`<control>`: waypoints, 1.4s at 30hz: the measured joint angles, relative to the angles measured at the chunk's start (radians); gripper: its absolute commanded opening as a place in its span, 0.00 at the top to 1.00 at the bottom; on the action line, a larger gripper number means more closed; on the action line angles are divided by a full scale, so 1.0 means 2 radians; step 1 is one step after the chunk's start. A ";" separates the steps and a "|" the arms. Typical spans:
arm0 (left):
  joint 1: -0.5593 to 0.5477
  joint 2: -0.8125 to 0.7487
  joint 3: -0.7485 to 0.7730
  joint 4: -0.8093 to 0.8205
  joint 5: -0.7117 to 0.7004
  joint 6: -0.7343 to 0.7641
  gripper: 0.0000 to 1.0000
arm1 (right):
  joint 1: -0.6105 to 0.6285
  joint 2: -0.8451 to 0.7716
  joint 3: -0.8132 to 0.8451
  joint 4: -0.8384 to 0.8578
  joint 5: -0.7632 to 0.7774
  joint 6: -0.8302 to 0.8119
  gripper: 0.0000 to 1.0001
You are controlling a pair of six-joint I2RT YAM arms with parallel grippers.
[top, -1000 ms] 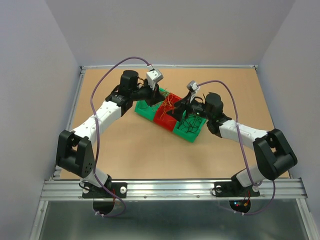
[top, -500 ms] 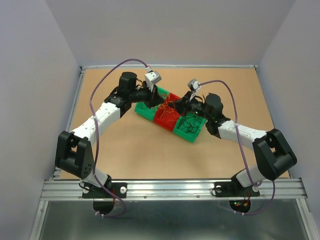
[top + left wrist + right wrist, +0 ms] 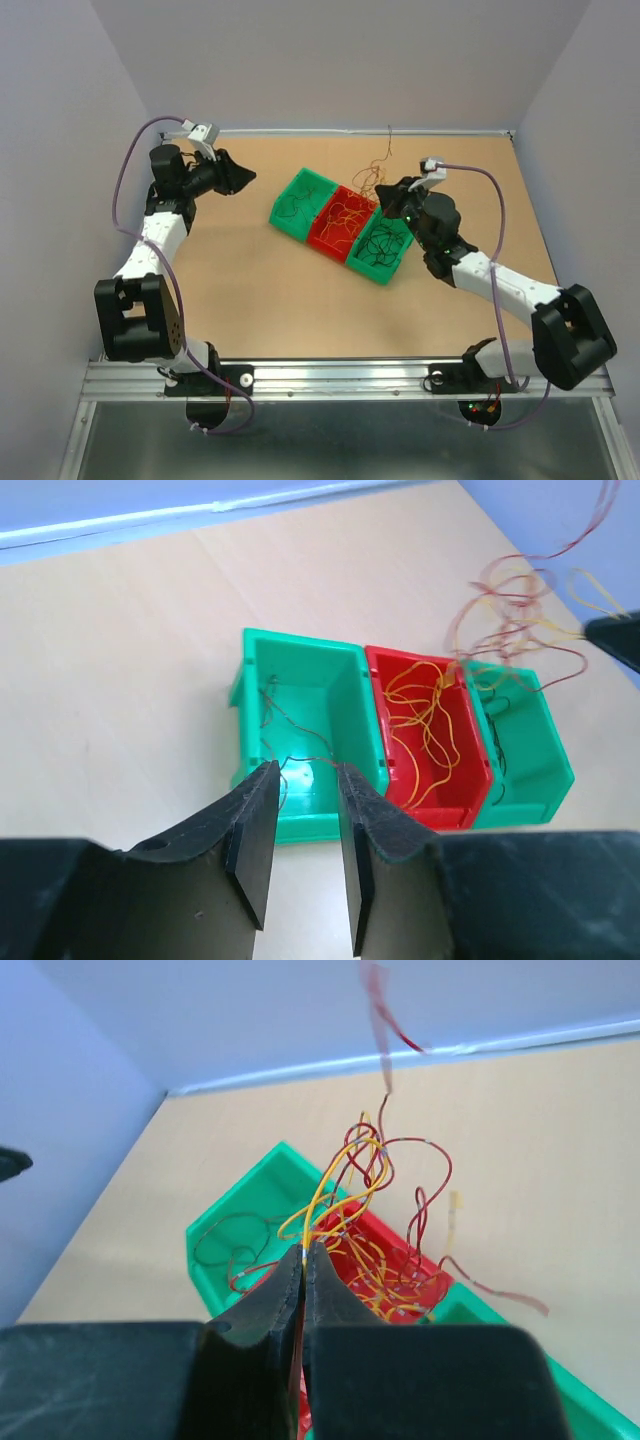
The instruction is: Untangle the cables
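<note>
— Where did we have the left fingers (image 3: 256, 825)?
— Out over bare tabletop (image 3: 120, 660), parted by a narrow gap with nothing between them. Just past their tips sat a green bin (image 3: 322, 678) with a few dark strands on its floor.
— And beside it?
— To the right of those tips we saw the red bin (image 3: 455, 810) touching it, holding yellow and orange loops. After that came a second green bin (image 3: 540, 765) with black strands.
— What of the right fingers (image 3: 303, 1257)?
— We found them pressed tight together, pinching a few yellow and red strands of the cables (image 3: 372, 1195). From the pinch the tangle rose and spread beyond the tips, lifted above the red bin, its lower loops trailing down into that bin. One red strand stood up high past the rest.
— Were the two pairs close?
— No. From above we saw them well apart, the left pair off to the side of the bins and the right pair just beside the tangle over the red bin.
</note>
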 measured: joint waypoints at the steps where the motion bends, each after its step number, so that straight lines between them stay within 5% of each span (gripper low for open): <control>1: 0.010 0.000 -0.003 0.007 0.001 -0.006 0.60 | 0.000 -0.021 -0.011 -0.005 0.019 0.003 1.00; 2: 0.014 0.000 -0.004 0.014 0.002 -0.014 0.59 | 0.000 -0.041 -0.020 -0.010 0.031 0.005 1.00; 3: 0.015 0.000 -0.005 0.023 0.006 -0.018 0.43 | 0.000 -0.069 -0.029 -0.013 0.039 0.004 0.99; 6: 0.008 0.000 -0.006 0.039 0.021 -0.022 0.25 | 0.000 -0.113 -0.033 -0.014 0.035 0.001 0.99; 7: 0.003 0.000 -0.007 0.043 0.025 -0.020 0.07 | 0.000 -0.121 -0.033 -0.015 0.027 -0.001 1.00; 8: -0.004 0.000 -0.010 0.048 0.031 -0.017 0.01 | 0.000 -0.125 -0.033 -0.015 0.020 -0.002 1.00; 18: -0.138 -0.057 -0.056 0.040 0.065 0.091 0.01 | 0.000 -0.092 -0.031 -0.038 -0.124 -0.016 1.00; 26: -0.148 -0.056 -0.056 0.038 0.073 0.121 0.01 | 0.001 -0.087 -0.027 -0.042 -0.210 -0.034 0.99; 42: -0.223 -0.039 -0.056 0.016 -0.059 0.207 0.14 | 0.008 -0.083 -0.027 -0.041 -0.262 -0.044 1.00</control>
